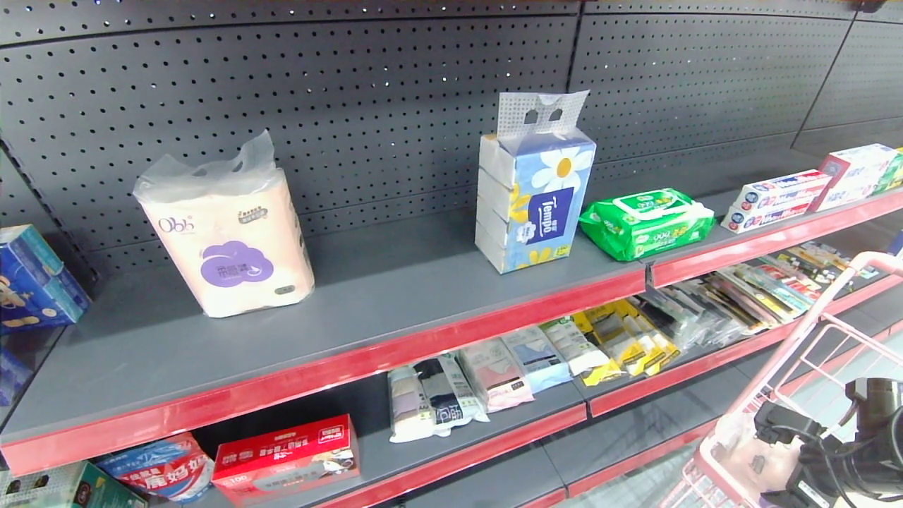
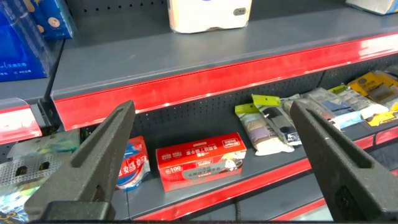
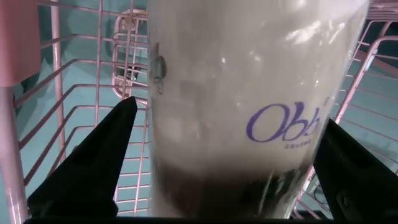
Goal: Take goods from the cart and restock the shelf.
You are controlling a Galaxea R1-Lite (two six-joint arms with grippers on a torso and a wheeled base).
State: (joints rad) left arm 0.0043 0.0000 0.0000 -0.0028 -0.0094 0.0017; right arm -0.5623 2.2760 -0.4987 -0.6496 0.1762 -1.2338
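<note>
I'm hanging the right gripper (image 3: 230, 115) down in the pink wire cart (image 3: 81, 93), fingers spread either side of the white plastic-wrapped roll pack with purple lettering (image 3: 249, 68). I'm planning to squeeze square, since the wrap looks slippery, then lift clear of the wires onto the grey red-edged shelf (image 1: 395, 282). The left gripper (image 2: 211, 106) is gaping, holding nothing. Can't tell if the right pads are touching; the pack's ends are running out of frame.
</note>
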